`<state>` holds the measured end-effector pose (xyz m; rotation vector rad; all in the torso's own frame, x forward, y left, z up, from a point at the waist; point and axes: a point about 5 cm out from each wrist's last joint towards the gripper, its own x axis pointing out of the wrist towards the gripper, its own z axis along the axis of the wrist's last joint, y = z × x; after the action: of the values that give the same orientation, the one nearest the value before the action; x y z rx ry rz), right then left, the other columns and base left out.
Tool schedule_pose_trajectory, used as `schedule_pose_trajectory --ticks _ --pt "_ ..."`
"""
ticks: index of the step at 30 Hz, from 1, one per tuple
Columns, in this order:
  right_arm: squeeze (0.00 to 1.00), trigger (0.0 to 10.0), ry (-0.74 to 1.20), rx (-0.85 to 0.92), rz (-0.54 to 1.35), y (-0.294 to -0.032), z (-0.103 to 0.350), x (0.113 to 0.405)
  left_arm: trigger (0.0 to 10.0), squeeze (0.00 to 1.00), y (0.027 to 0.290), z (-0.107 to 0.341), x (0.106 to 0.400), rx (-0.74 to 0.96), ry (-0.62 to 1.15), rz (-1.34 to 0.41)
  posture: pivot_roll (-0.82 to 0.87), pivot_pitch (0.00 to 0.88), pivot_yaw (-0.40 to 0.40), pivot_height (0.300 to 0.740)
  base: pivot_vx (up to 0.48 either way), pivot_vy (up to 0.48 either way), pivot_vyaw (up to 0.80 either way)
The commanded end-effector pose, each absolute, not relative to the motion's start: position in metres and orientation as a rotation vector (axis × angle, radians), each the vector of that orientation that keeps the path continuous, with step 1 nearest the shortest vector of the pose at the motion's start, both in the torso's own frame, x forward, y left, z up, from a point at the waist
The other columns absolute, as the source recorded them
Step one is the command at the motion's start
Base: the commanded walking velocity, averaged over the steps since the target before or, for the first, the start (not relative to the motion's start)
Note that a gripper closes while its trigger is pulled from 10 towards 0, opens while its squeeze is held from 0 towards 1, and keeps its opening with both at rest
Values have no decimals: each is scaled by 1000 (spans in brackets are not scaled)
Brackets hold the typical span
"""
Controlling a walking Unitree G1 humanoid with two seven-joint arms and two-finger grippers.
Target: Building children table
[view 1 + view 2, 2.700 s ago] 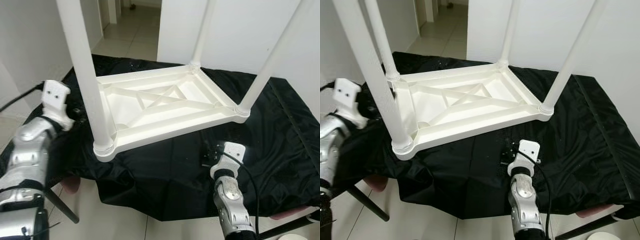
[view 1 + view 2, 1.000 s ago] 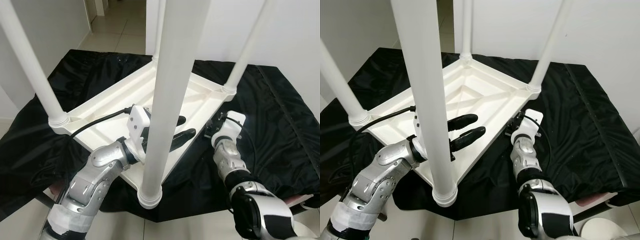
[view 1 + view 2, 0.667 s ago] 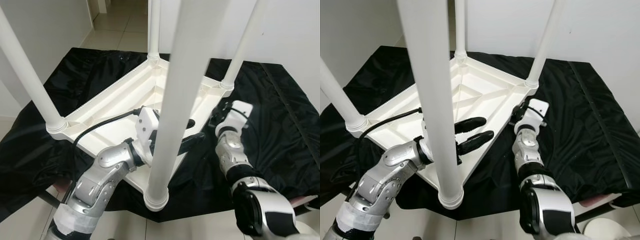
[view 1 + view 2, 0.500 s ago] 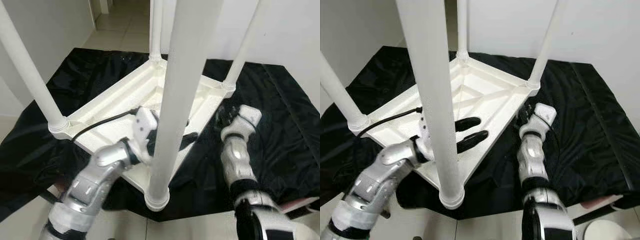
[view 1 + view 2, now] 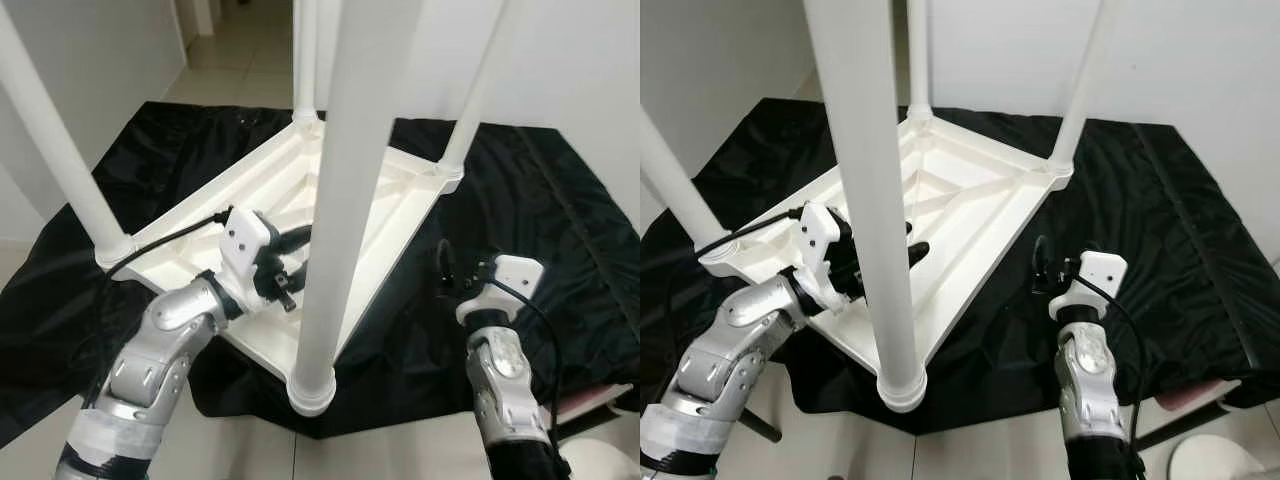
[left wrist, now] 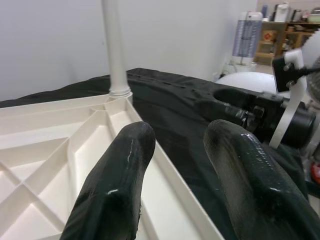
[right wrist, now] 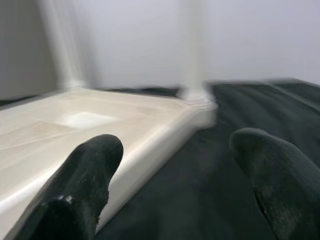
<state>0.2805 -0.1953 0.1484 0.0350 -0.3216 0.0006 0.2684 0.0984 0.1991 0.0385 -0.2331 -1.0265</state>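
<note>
Left eye view: upturned white plastic children's table [image 5: 330, 215] overhanging black-draped tabletop [image 5: 560, 220]; left pincer [image 5: 290, 262], right pincer [image 5: 1039, 270] released, grasping nothing; could tip.

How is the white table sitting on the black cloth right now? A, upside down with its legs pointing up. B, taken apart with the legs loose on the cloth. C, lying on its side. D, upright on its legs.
A: the white table lies with its ribbed underside facing up on the black cloth, and its legs rise from the corners.
</note>
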Motion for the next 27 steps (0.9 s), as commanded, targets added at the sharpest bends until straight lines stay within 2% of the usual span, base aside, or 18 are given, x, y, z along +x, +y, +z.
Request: schedule_pose_trajectory --ticks 1,3,8,10,11,12,13,14,15,16,17,18,20,23,24,25,26,27 --pt "0 10000 -316 51 35 -191 150 280 10000 0 99 198 267 44 -225 -1027 20 67 14 740 0 0 0" --pt "0 10000 -303 59 168 -186 159 267 10000 0 102 194 265 51 -207 -1035 25 65 9 740 0 0 0" --pt "0 10000 -288 48 225 -184 161 262 10000 0 104 193 265 61 -203 -1040 25 64 7 740 0 0 0" --pt "0 10000 -247 39 354 -177 165 252 10000 0 109 192 266 73 -195 -1034 34 64 -6 740 0 0 0" --pt "0 10000 -247 39 354 -177 165 252 10000 0 109 192 266 73 -195 -1034 34 64 -6 740 0 0 0" --pt "231 10000 -231 41 407 -173 167 248 10000 0 111 192 267 76 -192 -1028 34 64 -6 740 0 0 0" --pt "231 10000 -231 41 407 -173 167 248 10000 0 111 192 267 76 -192 -1028 34 64 -6 740 0 0 0" --pt "965 10000 -207 43 486 -169 168 242 10000 0 115 190 267 106 -194 -1025 35 62 -6 740 0 0 0" --pt "965 10000 -207 43 486 -169 168 242 10000 0 115 190 267 106 -194 -1025 35 62 -6 740 0 0 0" --pt "1000 10000 -173 41 574 -165 168 235 10000 0 119 189 267 130 -190 -1024 38 62 -7 740 0 0 0" --pt "1000 10000 -173 41 574 -165 168 235 10000 0 119 189 267 130 -190 -1024 38 62 -7 740 0 0 0" --pt "1000 10000 -125 33 686 -161 168 227 10000 0 125 190 264 160 -187 -1047 39 63 -6 740 0 0 0" --pt "1000 10000 -125 33 686 -161 168 227 10000 0 125 190 264 160 -187 -1047 39 63 -6 740 0 0 0" --pt "1000 10000 -28 31 862 -156 168 213 10000 0 132 191 261 197 -174 -1090 37 67 -2 740 0 0 0" --pt "1000 10000 -28 31 862 -156 168 213 10000 0 132 191 261 197 -174 -1090 37 67 -2 740 0 0 0" --pt "922 10000 16 14 958 -154 169 205 10000 0 135 191 260 217 -163 -1115 35 66 1 740 0 0 0" --pt "922 10000 16 14 958 -154 169 205 10000 0 135 191 260 217 -163 -1115 35 66 1 740 0 0 0" --pt "0 10000 65 -10 1073 -153 169 198 10000 0 137 189 259 236 -147 -1141 36 65 5 740 0 0 0"
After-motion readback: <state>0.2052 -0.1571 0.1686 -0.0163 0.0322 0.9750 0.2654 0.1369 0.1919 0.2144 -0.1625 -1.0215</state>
